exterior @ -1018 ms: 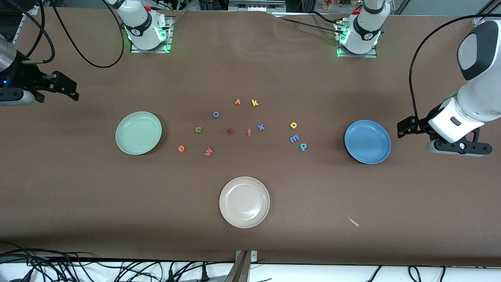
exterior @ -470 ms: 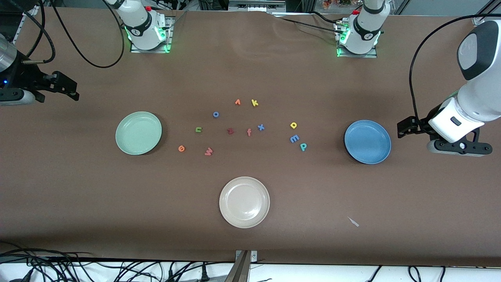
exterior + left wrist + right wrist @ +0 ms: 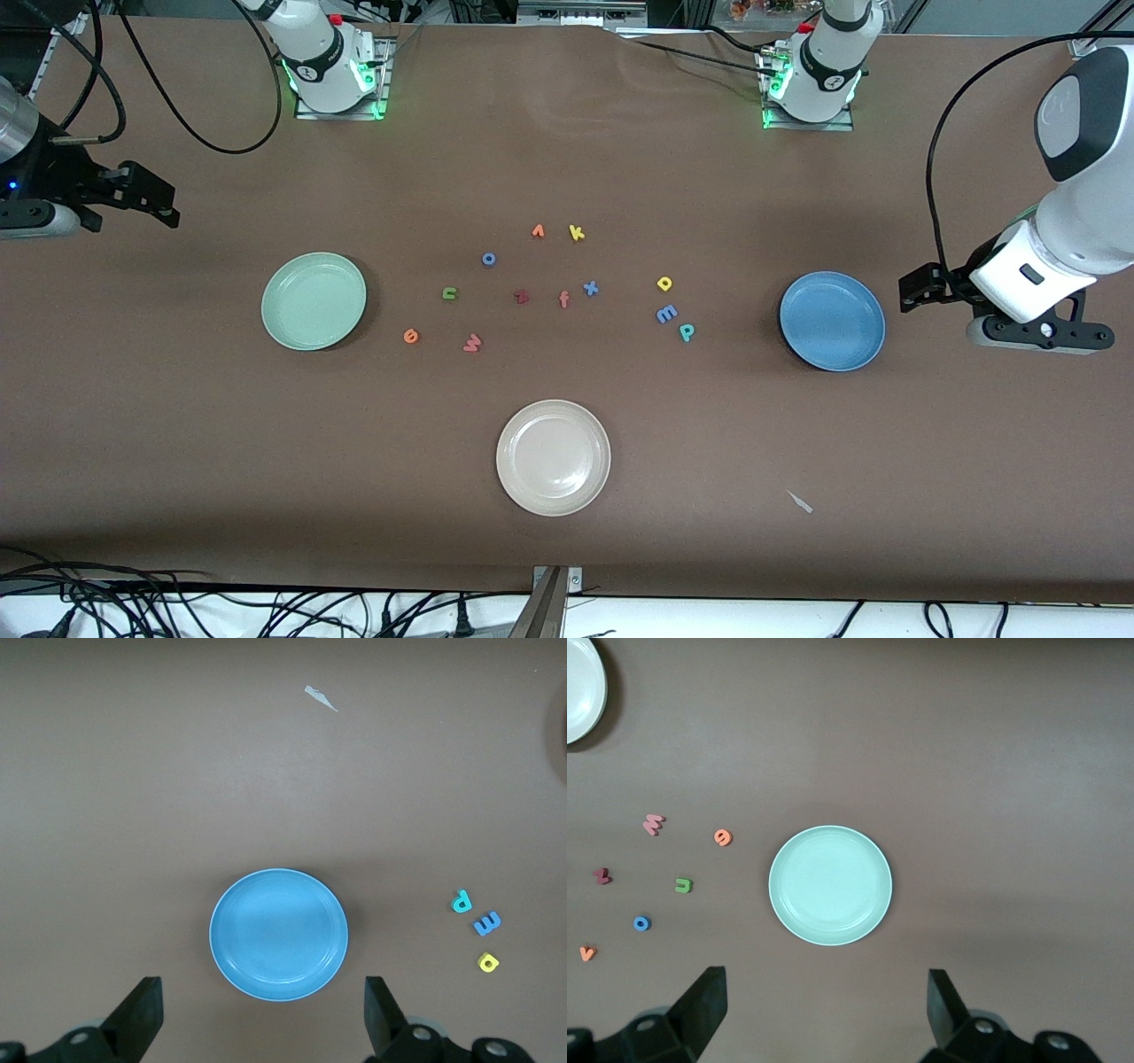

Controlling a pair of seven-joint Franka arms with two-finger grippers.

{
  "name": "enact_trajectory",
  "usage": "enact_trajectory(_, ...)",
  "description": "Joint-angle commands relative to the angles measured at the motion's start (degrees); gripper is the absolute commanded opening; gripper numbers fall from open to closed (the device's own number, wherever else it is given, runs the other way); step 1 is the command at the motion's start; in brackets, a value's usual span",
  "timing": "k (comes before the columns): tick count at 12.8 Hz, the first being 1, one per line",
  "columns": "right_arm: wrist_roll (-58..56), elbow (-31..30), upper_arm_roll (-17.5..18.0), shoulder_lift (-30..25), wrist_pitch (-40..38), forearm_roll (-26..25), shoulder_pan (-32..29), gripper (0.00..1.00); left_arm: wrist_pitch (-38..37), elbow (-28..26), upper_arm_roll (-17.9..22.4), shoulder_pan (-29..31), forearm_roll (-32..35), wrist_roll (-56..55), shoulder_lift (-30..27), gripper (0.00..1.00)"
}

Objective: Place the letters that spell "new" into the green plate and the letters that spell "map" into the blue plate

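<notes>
no change since earlier | left end effector wide | right end effector wide

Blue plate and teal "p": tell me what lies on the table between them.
Nothing: in the front view only bare brown table separates the blue plate from the teal "p"; the left wrist view shows the same.
</notes>
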Motion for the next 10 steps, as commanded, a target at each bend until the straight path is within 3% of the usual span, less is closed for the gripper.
enact_trajectory(1, 0.4, -0.7, 0.5, -0.7, -0.3, 0.4, -0.4, 1.0, -1.5, 1.1, 0.3, -0.5, 0.9, 1.1, -0.2, 1.0)
enact_trajectory(10, 0.4, -0.7, 0.5, -0.7, -0.3, 0.5, -0.4, 1.0, -2.1, 1.1, 0.2, -0.6, 0.9, 0.8, -0.2, 1.0)
